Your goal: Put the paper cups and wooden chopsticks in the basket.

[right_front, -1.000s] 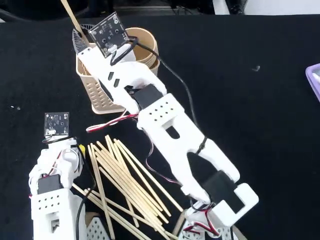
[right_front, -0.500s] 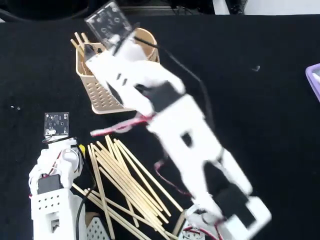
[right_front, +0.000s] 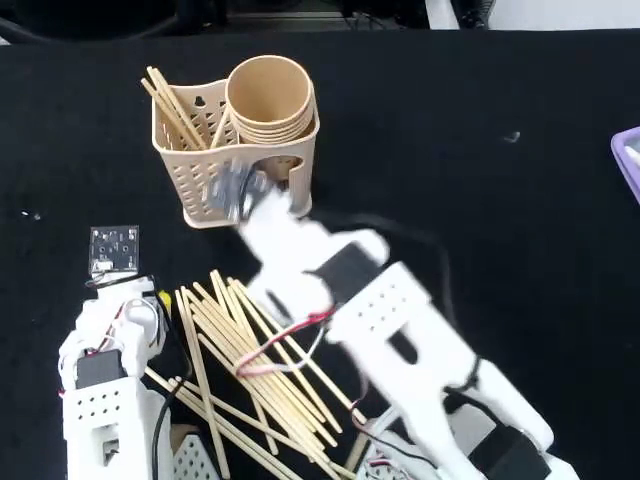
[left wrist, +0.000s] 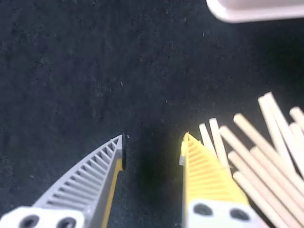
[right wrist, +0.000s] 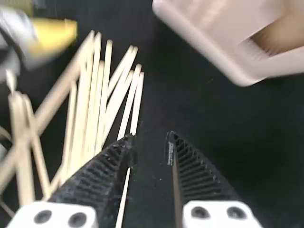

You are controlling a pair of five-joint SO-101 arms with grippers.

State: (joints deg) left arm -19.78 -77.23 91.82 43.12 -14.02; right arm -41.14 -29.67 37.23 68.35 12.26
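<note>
My left pincer [left wrist: 153, 140] hangs over bare black desk [left wrist: 71, 57] with a moderate gap between its grey and yellow fingers and nothing between them. The ends of the loose chopsticks [left wrist: 247, 142] lie just beside the yellow finger, and a corner of the basket [left wrist: 256, 9] sits farther ahead.

My right pincer [right wrist: 149, 137] is parted only narrowly and holds nothing. It is above the desk between the fanned-out chopsticks [right wrist: 95, 95] and the basket [right wrist: 223, 42]. One stick lies on the desk below the finger nearer the pile.

From the high camera, the basket [right_front: 185, 180] stands upright toward the far side of the desk [right_front: 480, 180]. A nested stack of paper cups [right_front: 268, 95] stands upright in one half of it, and a few chopsticks [right_front: 172, 105] lean in the other half, their tips sticking out past the rim. The right arm [right_front: 340, 290] reaches across with its tip close to the basket's near wall. The rest of the chopsticks [right_front: 250, 365] lie in a loose, crossed pile on the desk between the two arms. The left arm [right_front: 105, 370] sits at the near left, beside that pile. A purple object [right_front: 628, 155] shows at the desk's right edge.
</note>
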